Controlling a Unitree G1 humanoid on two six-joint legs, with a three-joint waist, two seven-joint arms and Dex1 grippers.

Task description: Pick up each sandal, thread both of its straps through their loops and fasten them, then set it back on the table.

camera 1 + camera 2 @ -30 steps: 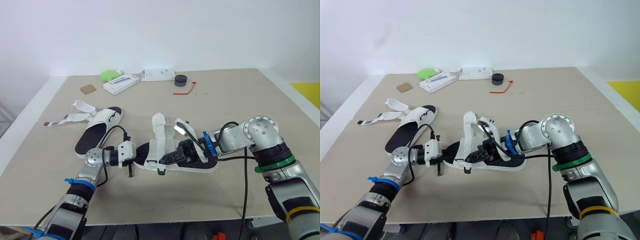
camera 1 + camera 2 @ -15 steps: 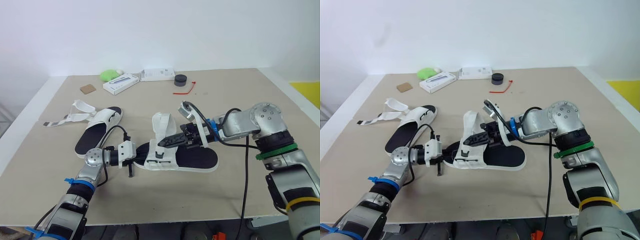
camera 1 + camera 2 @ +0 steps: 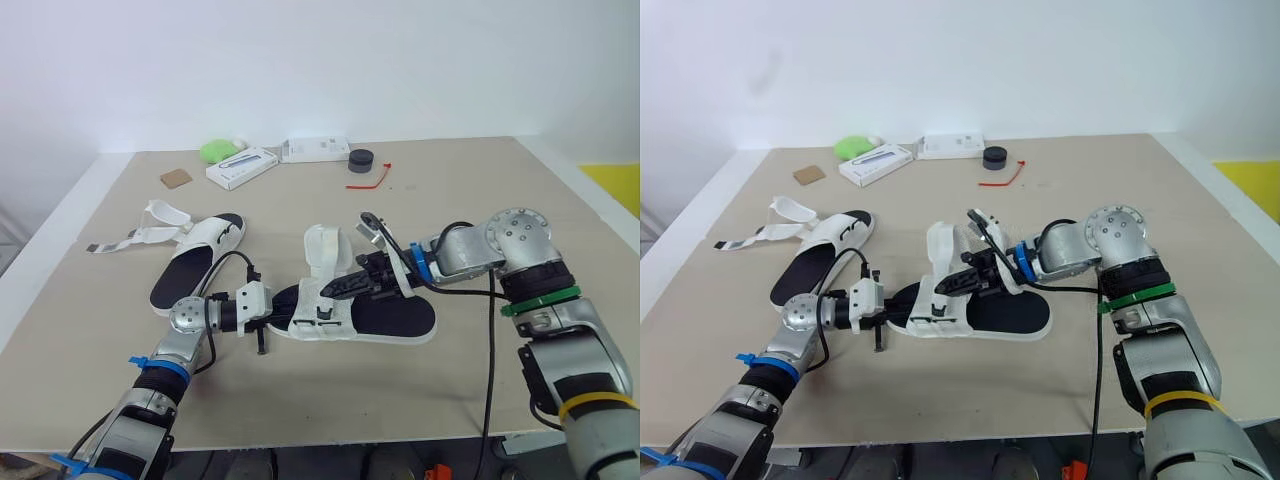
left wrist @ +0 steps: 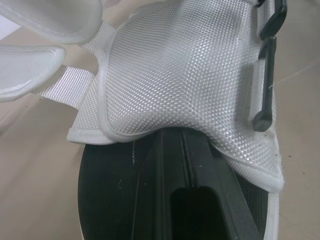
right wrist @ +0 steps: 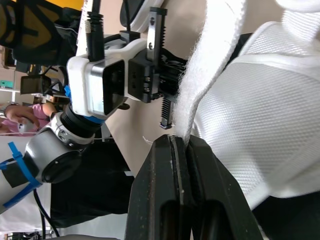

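My right end effector (image 5: 181,142) is clamped tight on the strap (image 5: 212,70); a slip would spring it off the sandal (image 3: 395,318), unthreaded.

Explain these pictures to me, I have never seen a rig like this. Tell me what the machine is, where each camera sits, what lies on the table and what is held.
This is a humanoid robot with two arms, each ending in two black fingers. The two wide pictures come from twin cameras on its head, looking down over the table. The two close pictures come from a camera on each wrist. Two white sandals with black soles lie there: the near sandal, being worked on, and the far sandal, straps open. At the back sit white boxes, a green lump and a red tie. The left arm's fingers are tucked shut into the near sandal, under its white upper. The right arm's fingers pinch a white strap of that sandal.
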